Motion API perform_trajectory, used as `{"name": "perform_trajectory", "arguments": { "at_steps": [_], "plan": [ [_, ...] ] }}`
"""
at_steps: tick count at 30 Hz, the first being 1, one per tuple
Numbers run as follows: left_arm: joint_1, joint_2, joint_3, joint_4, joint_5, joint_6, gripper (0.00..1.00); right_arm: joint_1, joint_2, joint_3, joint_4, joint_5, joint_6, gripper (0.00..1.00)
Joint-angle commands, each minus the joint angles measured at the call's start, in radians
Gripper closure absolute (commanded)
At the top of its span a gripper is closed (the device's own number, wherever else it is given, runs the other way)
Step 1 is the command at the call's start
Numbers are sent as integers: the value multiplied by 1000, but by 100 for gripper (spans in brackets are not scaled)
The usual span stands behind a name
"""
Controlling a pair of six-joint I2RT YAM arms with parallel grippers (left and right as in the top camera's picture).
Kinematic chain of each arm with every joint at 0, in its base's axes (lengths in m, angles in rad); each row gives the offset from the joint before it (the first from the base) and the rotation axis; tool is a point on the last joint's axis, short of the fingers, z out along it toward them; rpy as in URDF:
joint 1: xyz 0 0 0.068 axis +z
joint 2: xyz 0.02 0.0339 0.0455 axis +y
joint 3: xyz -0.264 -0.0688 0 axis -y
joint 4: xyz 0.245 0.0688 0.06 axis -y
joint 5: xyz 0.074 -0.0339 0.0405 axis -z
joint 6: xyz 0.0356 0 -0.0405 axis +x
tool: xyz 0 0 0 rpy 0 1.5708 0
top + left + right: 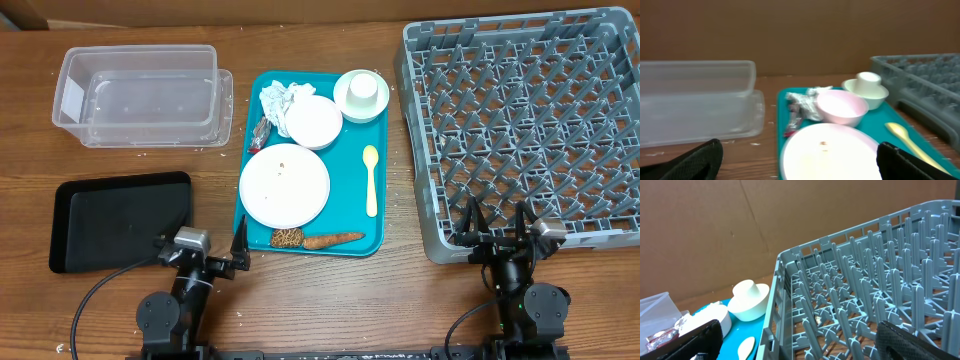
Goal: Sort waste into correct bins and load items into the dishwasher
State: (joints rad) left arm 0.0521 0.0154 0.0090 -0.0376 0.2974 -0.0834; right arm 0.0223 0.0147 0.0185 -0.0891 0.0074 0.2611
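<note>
Two robot arms are at the near edge of a wooden table (400, 290), both with fingers spread wide and nothing between them. The left gripper (200, 238) is raised between a flat black tray (110, 220) and a teal serving tray (350, 160), with one finger over the black tray's near right corner and the other beside the teal tray's near left corner. The right gripper (496, 225) points over the near rim of the grey dish rack (520, 130), which fills the right side of the table and holds no dishes.

Along the teal tray's near edge lie a brown crumbly chunk (287, 237) and, just to its right, an orange-brown carrot-like stick (335, 239). Beyond them sits a white plate (285, 185), with a yellow spoon (371, 180) lying lengthwise to its right. Farther back stands a pale pink bowl (314, 122), close to the plate's far rim. A dark-red wrapper (262, 130) lies at the bowl's left and a crumpled white napkin (280, 98) just behind it. In the tray's far right corner, a small white cup (362, 90) sits upside down in a whitish bowl (342, 105).

At the far left, beyond the black tray, stands a clear plastic tub (140, 95) with nothing in it. Small white specks (756, 144) dot the wood along its near side.
</note>
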Motion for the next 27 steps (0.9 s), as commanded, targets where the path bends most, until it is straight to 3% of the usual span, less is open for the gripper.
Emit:
{"name": "perform_trajectory", "arguments": {
  "at_steps": [1, 3, 8, 14, 19, 27],
  "plan": [
    [-3, -11, -4, 1, 256, -179, 0, 6, -12, -11, 6, 2, -6, 0],
    [-3, -11, -4, 6, 327, -229, 0, 6, -12, -11, 6, 2, -6, 0],
    [-3, -11, -4, 16, 336, -329, 0, 6, -12, -11, 6, 2, -6, 0],
    [-3, -11, -4, 58, 388, -569, 0, 6, -12, -11, 6, 2, -6, 0],
    [-3, -11, -3, 285, 465, -599, 0, 6, -12, -11, 6, 2, -6, 0],
    [-3, 0, 72, 252, 364, -583, 0, 6, -12, -11, 6, 2, -6, 0]
  ]
}}
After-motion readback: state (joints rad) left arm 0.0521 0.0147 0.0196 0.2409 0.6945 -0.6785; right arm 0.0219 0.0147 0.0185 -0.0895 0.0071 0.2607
